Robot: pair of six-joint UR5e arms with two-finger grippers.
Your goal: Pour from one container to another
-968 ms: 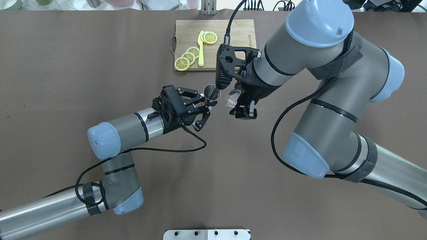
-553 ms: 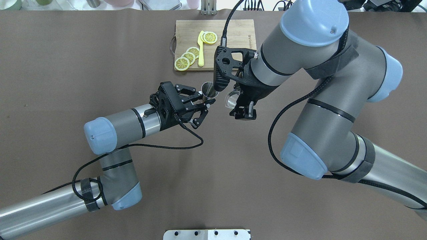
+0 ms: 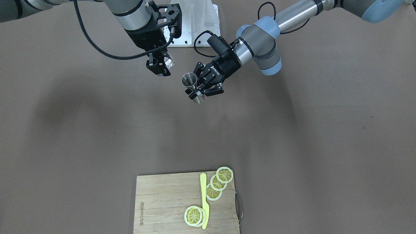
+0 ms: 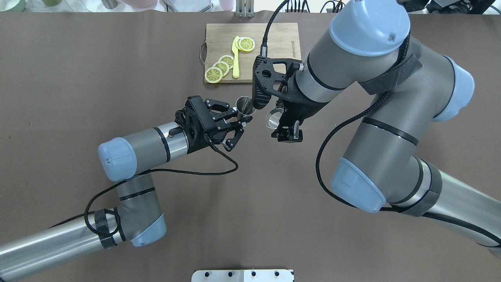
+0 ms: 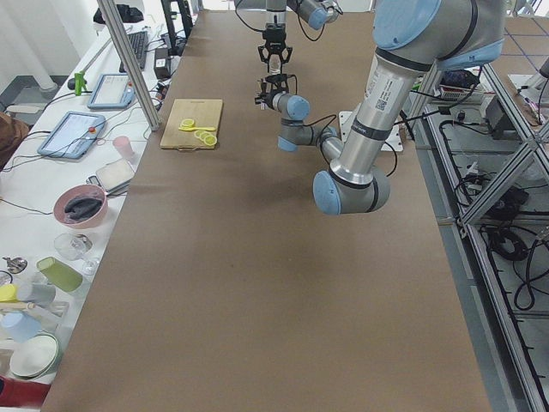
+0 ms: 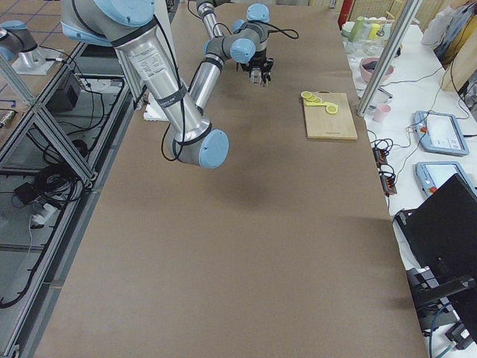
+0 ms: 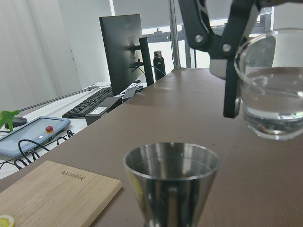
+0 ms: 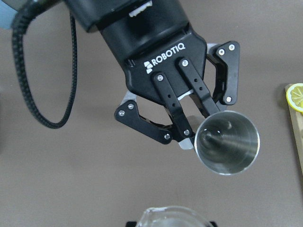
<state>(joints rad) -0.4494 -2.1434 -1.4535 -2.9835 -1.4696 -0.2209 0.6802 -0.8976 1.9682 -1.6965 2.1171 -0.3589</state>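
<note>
Overhead exterior: left gripper point(image 4: 239, 120) clenched on jigger point(image 4: 245, 106) waist, right gripper point(image 4: 280, 124) grasping glass point(image 4: 273, 117) of water at jigger's 4 o'clock, rims apart, pickups done, pour not yet begun

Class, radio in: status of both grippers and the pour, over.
Left gripper shut on jigger, mouth up. Right gripper shut on glass, clear liquid inside, beside jigger, not pouring yet. Nothing between them.

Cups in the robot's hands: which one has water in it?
The clear glass, held by the right hand, has the water. The shiny metal jigger in the left hand looks empty inside.
</note>
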